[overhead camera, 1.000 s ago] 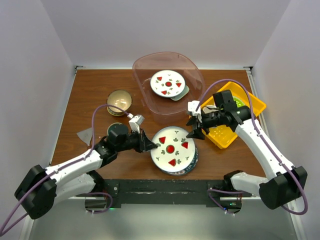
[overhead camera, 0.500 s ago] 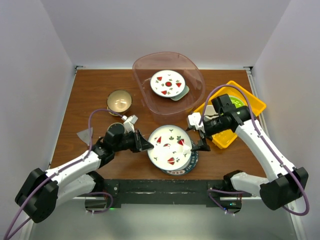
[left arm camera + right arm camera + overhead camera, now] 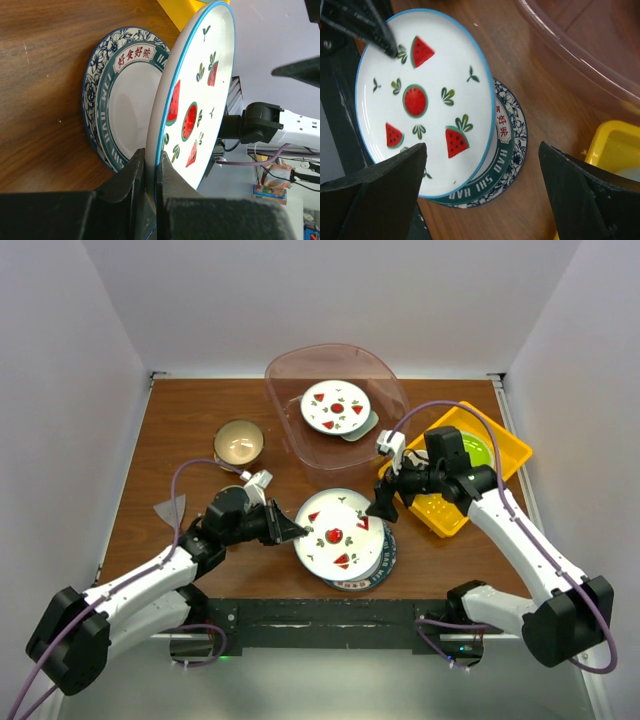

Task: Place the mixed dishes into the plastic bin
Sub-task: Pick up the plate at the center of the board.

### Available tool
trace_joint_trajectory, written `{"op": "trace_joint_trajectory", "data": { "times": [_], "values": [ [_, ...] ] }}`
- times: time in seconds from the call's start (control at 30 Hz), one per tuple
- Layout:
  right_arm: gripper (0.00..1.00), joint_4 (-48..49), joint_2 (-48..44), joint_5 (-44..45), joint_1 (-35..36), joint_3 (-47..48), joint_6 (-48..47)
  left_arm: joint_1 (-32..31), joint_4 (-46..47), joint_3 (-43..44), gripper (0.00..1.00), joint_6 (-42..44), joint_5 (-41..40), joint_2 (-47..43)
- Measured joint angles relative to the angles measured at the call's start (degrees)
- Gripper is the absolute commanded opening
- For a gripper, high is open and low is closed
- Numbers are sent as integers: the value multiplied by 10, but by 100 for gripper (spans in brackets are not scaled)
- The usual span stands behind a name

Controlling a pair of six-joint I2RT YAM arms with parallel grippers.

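Observation:
My left gripper (image 3: 297,530) is shut on the left rim of a white plate with red fruit prints (image 3: 338,532), holding it tilted up off a dark-rimmed plate (image 3: 383,552) and a blue floral plate (image 3: 92,85) stacked on the table. In the left wrist view the gripper (image 3: 150,159) pinches the held plate (image 3: 196,95) above the dark-rimmed plate (image 3: 131,100). My right gripper (image 3: 379,508) is open and empty over the plate's right edge (image 3: 482,145). The plastic bin (image 3: 290,375) at the back holds a second red-print plate (image 3: 336,406) on a mint tray (image 3: 364,429).
A tan bowl (image 3: 239,442) sits left of the bin. A yellow perforated tray (image 3: 450,510) with a lime-green plate (image 3: 477,448) lies at the right, close to my right arm. A grey scrap (image 3: 172,510) lies at the left edge.
My left gripper has stayed closed on the plate's left rim and tilted it up, shifting it slightly left. My right gripper dipped toward the plate's right edge and opened wider.

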Motion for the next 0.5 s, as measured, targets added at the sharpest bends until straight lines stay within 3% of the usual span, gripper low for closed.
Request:
{"op": "trace_joint_trajectory", "data": {
  "times": [0.07,0.23,0.3,0.5],
  "values": [
    [96,23,6,15,0,-3,55,0,0,0,0,0,0,-4],
    [82,55,17,23,0,-21,167,0,0,0,0,0,-3,-19],
    [74,58,24,15,0,-22,188,0,0,0,0,0,-4,-23],
    [63,70,40,-19,0,-30,225,4,1,0,0,0,-13,-25]
  ]
}}
